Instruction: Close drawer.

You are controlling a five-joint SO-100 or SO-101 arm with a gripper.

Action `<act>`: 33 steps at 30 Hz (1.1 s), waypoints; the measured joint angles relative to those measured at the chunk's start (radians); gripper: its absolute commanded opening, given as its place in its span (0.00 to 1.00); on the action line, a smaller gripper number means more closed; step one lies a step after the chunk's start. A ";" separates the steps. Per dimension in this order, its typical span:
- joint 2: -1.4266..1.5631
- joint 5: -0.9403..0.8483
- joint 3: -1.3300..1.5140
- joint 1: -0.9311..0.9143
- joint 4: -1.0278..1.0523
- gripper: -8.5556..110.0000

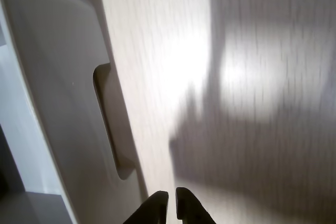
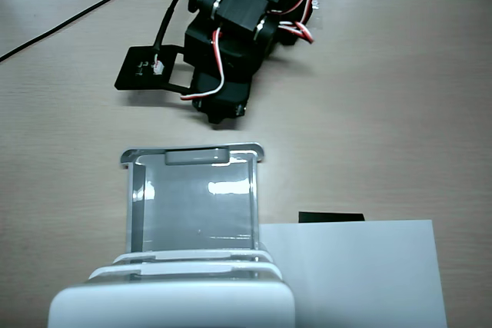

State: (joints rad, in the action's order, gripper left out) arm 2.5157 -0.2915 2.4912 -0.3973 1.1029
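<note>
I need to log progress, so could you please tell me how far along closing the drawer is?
Nothing looks done yet: the drawer is pulled far out of the cabinet. In hand: the gripper, nearly shut and empty, sits on the handle side, apart from the front. Left: push the drawer fully in.

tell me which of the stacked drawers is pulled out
The bottom one: the translucent grey drawer juts out of the white cabinet toward the arm, its handle tab facing the gripper. The white fronts above it sit nearly flush.
</note>
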 measured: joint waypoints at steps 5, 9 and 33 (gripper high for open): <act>-0.012 -0.023 0.011 -0.005 -0.032 0.07; -0.061 -0.057 0.015 -0.015 -0.071 0.07; -0.715 -0.058 -0.350 0.078 -0.396 0.07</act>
State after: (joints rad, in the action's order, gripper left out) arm 1.8009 -0.3497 2.1414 -0.3191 0.7072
